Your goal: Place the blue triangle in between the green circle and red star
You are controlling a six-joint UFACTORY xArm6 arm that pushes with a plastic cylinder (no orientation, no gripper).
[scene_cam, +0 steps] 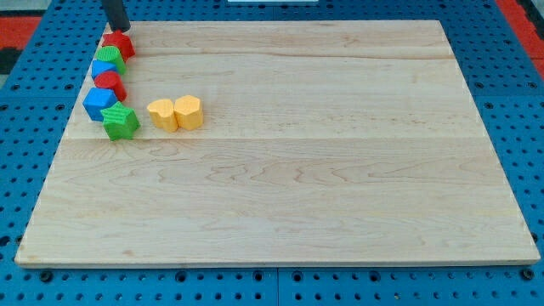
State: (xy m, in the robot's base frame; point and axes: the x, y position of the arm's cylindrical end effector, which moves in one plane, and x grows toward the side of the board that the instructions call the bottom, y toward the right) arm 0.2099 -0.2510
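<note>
Several blocks stand in a close column at the board's upper left. From the top: a red block (pixel 118 42) that looks star-shaped, a green round block (pixel 110 58), a small blue block (pixel 102 70) that looks like the triangle and is partly hidden, a red round block (pixel 110 84), a blue cube (pixel 99 103) and a green star (pixel 121 121). The blue triangle sits between the green round block and the red round block, touching both. My tip (pixel 120 29) is at the board's top edge, right behind the top red block; contact cannot be told.
A yellow hexagon (pixel 161 114) and a yellow heart (pixel 188 111) stand side by side just right of the green star. The wooden board (pixel 297 187) lies on a blue pegboard table.
</note>
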